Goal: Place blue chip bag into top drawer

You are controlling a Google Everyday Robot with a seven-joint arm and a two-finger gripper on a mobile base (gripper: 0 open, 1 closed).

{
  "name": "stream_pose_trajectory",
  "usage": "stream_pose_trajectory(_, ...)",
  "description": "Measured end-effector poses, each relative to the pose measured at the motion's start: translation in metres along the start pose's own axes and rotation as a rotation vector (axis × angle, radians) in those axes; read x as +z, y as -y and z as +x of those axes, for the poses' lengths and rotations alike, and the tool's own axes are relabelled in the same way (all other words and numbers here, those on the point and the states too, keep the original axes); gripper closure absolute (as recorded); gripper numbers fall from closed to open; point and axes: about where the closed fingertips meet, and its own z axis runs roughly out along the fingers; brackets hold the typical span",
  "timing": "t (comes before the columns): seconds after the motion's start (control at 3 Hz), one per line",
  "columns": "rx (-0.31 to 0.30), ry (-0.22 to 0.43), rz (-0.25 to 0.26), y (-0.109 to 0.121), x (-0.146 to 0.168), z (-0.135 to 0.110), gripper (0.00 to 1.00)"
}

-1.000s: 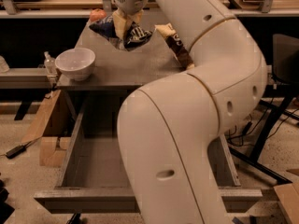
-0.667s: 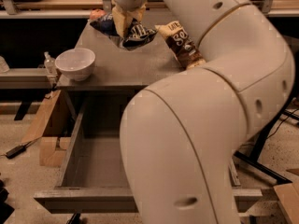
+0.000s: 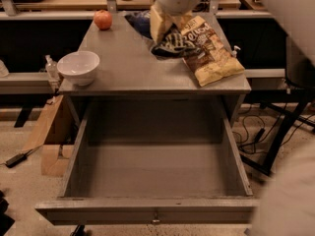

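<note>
My gripper point(image 3: 165, 33) hangs over the back middle of the grey counter, its pale fingers point(image 3: 157, 24) pointing down. It is shut on the blue chip bag point(image 3: 173, 43), a crumpled dark navy bag with white lettering that dangles well above the countertop point(image 3: 123, 63). The top drawer point(image 3: 147, 208) is pulled fully open below the counter's front. Its grey inside shows nothing in it, and a small knob point(image 3: 155, 220) sits on the front panel. The bag is behind the drawer opening, over the counter.
A larger tan-and-brown chip bag point(image 3: 209, 50) lies right of the gripper. A white bowl point(image 3: 78, 67) stands at the counter's left front, and a red apple point(image 3: 103, 19) at the back left. My arm's white shell point(image 3: 290, 14) fills the right edge. Cardboard and cables lie on the floor.
My arm's big white body has swung out to the right, uncovering the drawer and the counter. The gripper still holds the blue bag over the back of the counter.
</note>
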Motion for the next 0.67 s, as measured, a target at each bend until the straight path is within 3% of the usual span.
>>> stream_pose_trajectory(0.33, 0.174, 0.065, -0.054, 0.016, -0.014, 0.056, 1.0)
stream_pose_trajectory(0.67, 0.275, 0.034, -0.103, 0.03, 0.026, 0.123, 1.0)
